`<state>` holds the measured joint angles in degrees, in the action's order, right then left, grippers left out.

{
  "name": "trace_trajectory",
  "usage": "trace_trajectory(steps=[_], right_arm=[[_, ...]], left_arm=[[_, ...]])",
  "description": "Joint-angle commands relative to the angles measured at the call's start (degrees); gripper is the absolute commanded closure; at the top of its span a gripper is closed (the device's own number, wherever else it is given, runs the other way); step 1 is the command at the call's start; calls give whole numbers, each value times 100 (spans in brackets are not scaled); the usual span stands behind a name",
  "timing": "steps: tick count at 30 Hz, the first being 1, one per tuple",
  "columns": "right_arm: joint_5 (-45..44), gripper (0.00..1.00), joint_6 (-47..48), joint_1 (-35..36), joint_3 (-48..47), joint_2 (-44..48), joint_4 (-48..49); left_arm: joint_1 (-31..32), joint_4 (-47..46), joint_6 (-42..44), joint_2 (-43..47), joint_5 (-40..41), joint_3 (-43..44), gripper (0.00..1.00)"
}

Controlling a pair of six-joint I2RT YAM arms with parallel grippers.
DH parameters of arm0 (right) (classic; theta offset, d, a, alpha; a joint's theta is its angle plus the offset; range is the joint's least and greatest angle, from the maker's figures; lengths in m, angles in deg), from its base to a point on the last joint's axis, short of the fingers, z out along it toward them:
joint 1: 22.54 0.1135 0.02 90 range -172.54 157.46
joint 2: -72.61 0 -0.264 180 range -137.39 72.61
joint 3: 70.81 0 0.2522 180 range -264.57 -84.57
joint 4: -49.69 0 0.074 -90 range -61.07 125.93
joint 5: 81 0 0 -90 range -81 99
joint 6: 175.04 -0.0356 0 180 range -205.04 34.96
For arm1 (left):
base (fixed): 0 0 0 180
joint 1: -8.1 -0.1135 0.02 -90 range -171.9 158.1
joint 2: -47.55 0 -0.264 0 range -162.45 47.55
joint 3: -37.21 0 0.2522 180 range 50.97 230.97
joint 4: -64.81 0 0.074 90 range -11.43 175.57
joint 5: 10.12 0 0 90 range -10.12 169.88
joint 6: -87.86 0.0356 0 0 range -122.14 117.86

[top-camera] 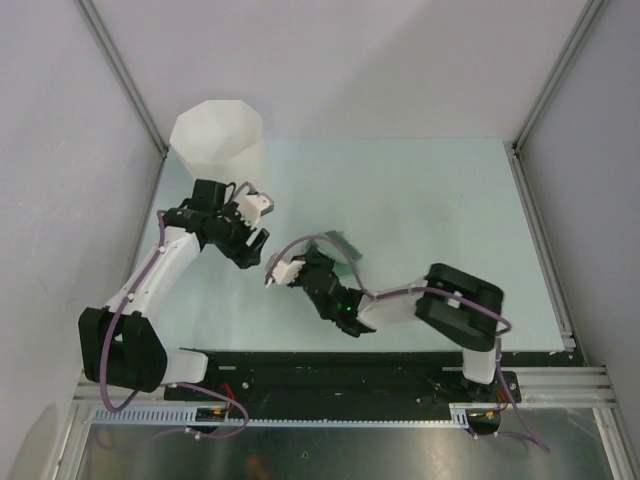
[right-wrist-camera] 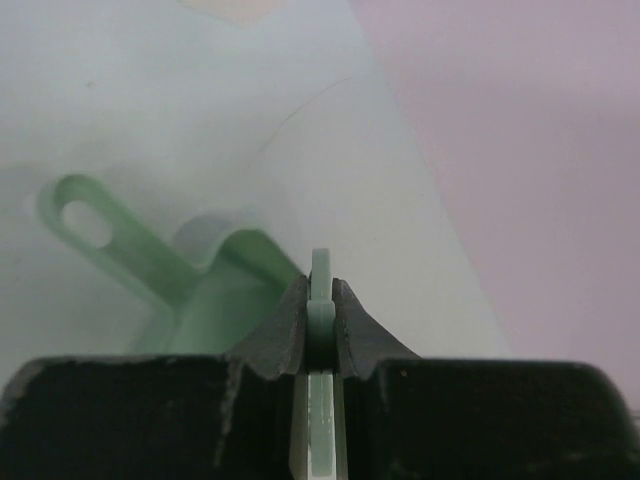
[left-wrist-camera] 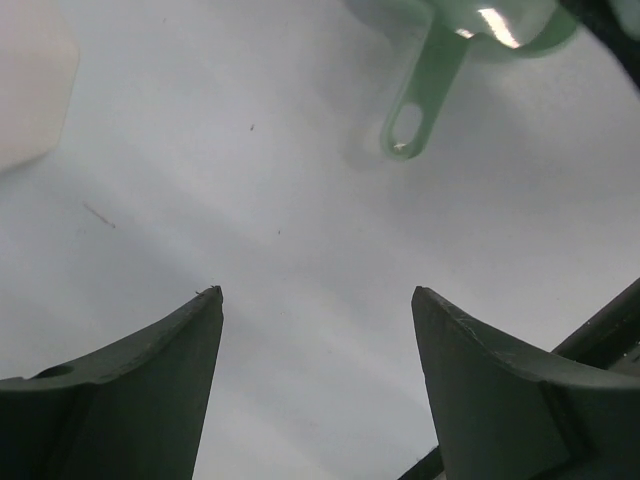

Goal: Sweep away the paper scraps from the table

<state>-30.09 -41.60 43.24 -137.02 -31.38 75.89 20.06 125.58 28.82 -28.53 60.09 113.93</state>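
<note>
No paper scraps show in any view. The table [top-camera: 430,220] is pale mint green. My left gripper [top-camera: 258,225] hangs beside the white bin, open and empty, its fingers wide apart over bare table [left-wrist-camera: 315,295]. A pale green dustpan handle [left-wrist-camera: 420,100] with a hanging hole lies ahead of it. My right gripper [top-camera: 300,268] reaches left across the table's middle and is shut [right-wrist-camera: 320,300] on a thin green plastic strip [right-wrist-camera: 320,268]. The green dustpan [right-wrist-camera: 215,290] sits just left of those fingers and also shows in the top view [top-camera: 345,243].
A tall white faceted bin [top-camera: 218,135] stands at the table's back left corner; its side shows in the left wrist view [left-wrist-camera: 30,80]. Grey walls and metal rails edge the table. The black front rail [top-camera: 330,365] runs along the near edge.
</note>
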Motion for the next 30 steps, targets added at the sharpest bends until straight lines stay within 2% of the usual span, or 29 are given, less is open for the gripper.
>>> trace_trajectory(steps=[1, 5, 6, 7, 9, 10, 13, 15, 16, 19, 20, 22, 23, 25, 26, 30], right_arm=[[-994, 100, 1245, 295, -344, -936, 1495], [-1250, 99, 1422, 515, -494, -1247, 1585], [-1267, 94, 1343, 550, -521, -1238, 1393], [-1285, 71, 1221, 611, -556, -1221, 1252], [-1216, 46, 834, 673, -653, -1098, 744], [-1163, 30, 693, 699, -688, -1028, 532], [-812, 15, -9, 822, -802, -703, -390], [-285, 8, -622, 875, -907, -336, -1231], [-48, 0, -879, 884, -943, -203, -1533], [1557, 0, -1715, 840, -1153, 395, -2807], [2563, 0, -1838, 805, -1189, 527, -3062], [3544, 0, -2101, 691, -1285, 853, -3608], [4419, 0, -2172, 665, -1312, 914, -3749], [5250, 0, -2278, 498, -1461, 1064, -4249], [6002, 0, -2305, 445, -1522, 1082, -4391], [7519, 0, -2550, 15, -1716, 1108, -4910]], left_arm=[[-291, -86, 103, 207, -473, -196, 21], [-353, -112, 130, 207, -473, -267, 21], [-362, -112, 147, 207, -473, -267, 21], [-370, -121, 147, 190, -473, -258, 21], [-371, -130, 138, 172, -517, -249, 21], [-370, -130, 138, 146, -517, -249, 21], [-379, -130, 156, 128, -517, -258, 21], [-379, -139, 156, 128, -508, -275, 21], [-379, -139, 165, 137, -499, -275, 21], [-388, -139, 191, 128, -517, -293, 21], [-388, -139, 182, 102, -517, -293, 21], [-397, -148, 182, 84, -517, -293, 21], [-397, -148, 182, 66, -508, -284, 21], [-397, -156, 174, 40, -500, -275, 21], [-397, -156, 173, 23, -499, -267, 21], [-406, -156, 165, 14, -473, -293, 21]])
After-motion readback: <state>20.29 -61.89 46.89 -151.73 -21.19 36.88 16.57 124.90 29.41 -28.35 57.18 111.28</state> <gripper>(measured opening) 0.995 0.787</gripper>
